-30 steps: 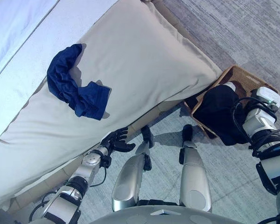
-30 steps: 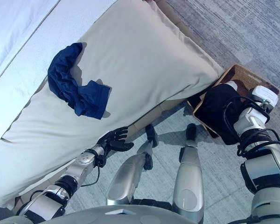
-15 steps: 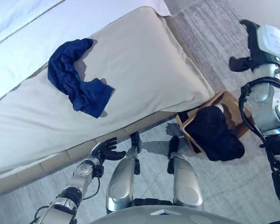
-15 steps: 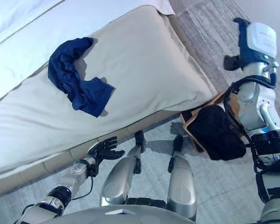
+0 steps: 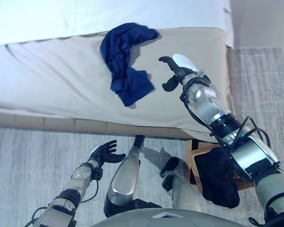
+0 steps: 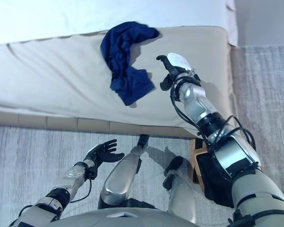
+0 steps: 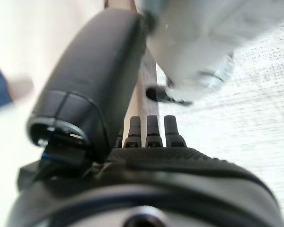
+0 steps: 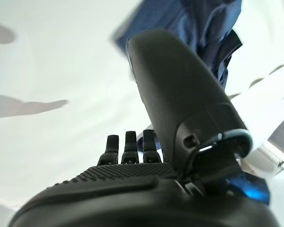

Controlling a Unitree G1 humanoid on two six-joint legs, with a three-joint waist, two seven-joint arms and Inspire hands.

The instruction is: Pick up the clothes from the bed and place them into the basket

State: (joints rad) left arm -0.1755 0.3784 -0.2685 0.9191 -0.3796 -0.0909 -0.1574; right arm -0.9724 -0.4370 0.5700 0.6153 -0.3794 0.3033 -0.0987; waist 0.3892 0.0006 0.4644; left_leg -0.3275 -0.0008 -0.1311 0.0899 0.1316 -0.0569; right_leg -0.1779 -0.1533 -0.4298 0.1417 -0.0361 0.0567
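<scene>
Reaching over the bed [image 5: 47, 90], the right hand [image 5: 176, 71] hangs above the beige cover, just beside the blue cloth [image 5: 125, 61] but apart from it. Its fingers are relaxed and spread, and it holds nothing; its wrist view shows the same, with the cloth lying past the thumb. I judge this opening is kept so that the fingers can close around the crumpled folds once the hand comes over them.

One dark cloth [image 5: 217, 177] already lies in the basket [image 5: 191, 156], which stands on the floor at the foot of the bed, under the right arm. This placing keeps the carry short: the same arm can swing from bed to basket.

At the lower left, the left hand [image 5: 104, 153] stays low near the bed's side, open and empty, probably kept out of the way.
</scene>
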